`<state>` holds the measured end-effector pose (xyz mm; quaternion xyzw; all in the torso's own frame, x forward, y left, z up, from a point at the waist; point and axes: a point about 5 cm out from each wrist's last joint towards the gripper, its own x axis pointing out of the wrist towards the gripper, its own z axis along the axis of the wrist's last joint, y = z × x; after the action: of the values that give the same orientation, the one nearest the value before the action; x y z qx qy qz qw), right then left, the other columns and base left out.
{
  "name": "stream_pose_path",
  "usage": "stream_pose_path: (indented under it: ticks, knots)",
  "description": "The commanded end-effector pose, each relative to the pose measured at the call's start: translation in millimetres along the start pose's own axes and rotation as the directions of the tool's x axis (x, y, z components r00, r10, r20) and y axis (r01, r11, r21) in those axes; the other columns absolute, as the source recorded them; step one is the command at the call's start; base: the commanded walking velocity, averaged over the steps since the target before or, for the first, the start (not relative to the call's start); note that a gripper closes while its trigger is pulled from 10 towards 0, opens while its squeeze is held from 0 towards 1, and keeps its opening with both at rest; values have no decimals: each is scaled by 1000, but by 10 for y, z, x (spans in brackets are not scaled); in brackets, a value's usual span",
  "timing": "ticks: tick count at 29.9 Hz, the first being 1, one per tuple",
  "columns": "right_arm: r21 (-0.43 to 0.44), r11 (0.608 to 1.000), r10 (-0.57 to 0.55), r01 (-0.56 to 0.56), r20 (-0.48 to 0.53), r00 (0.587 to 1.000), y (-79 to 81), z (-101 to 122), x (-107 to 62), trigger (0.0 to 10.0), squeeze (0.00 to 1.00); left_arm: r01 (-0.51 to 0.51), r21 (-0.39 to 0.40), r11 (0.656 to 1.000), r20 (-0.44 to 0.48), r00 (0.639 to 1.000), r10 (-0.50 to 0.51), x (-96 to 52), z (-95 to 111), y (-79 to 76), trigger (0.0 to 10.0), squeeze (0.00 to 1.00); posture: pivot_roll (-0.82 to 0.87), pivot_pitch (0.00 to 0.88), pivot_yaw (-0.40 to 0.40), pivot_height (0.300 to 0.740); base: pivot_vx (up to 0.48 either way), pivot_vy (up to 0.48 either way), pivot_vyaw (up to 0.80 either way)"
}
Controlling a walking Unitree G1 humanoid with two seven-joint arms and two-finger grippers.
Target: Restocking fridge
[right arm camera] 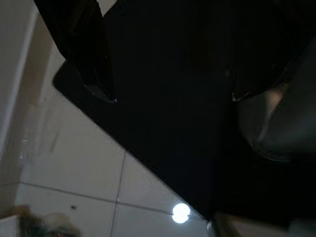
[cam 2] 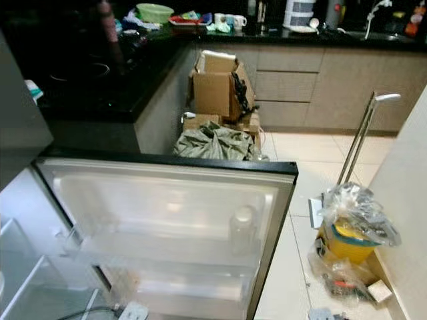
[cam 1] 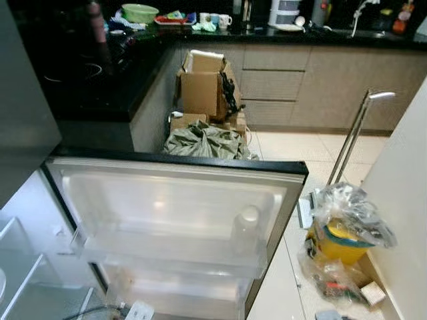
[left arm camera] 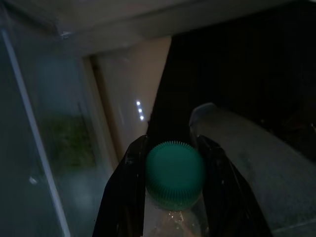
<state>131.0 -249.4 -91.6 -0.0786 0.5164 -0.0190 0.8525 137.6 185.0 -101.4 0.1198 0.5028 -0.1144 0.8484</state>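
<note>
Our left pincer (left arm camera: 174, 163) was clamped on a green-capped bottle (left arm camera: 174, 180), not yet shelved. The fridge door (cam 1: 180, 200) stood open, one bottle (cam 1: 245, 227) at four o'clock in its rack; our right pincer (right arm camera: 168, 94) hung apart.

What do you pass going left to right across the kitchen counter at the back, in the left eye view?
Green bowl → red tray → white mugs → white stacked container → faucet.

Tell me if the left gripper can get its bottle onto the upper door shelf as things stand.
Probably yes: the left gripper grips a green-capped bottle, and the open fridge door's upper shelf is bare beside a clear bottle.
</note>
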Motion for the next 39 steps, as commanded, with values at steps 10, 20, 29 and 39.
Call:
stream_pose_path:
  ticks: [10, 20, 29, 39]
  knots:
    - [-2, 1000, -10, 10, -8, 1000, -47, -18, -9, 10000, 0, 2, -5, 1000, -11, 1000, -2, 1, -21, -25, 10000, 0, -54, 24, -7, 686, 0, -106, 0]
    - [-4, 1000, -5, 5, -6, 1000, -46, -11, -8, 10000, 0, -4, -6, 1000, -14, 1000, 4, 0, -26, -23, 10000, 0, -54, 23, -9, 686, 0, 0, 0]
    - [-5, 1000, -3, 3, -2, 1000, -46, -2, -7, 10000, 0, -3, -5, 1000, -15, 1000, 3, 0, -28, -26, 10000, 0, -54, 24, -8, 686, 0, 0, 0]
    - [-11, 1000, -2, 3, 2, 1000, -47, 8, -6, 10000, 0, -19, -5, 1000, -20, 1000, 19, -4, -38, 3, 10000, 0, -52, 21, -7, 686, 0, 0, 0]
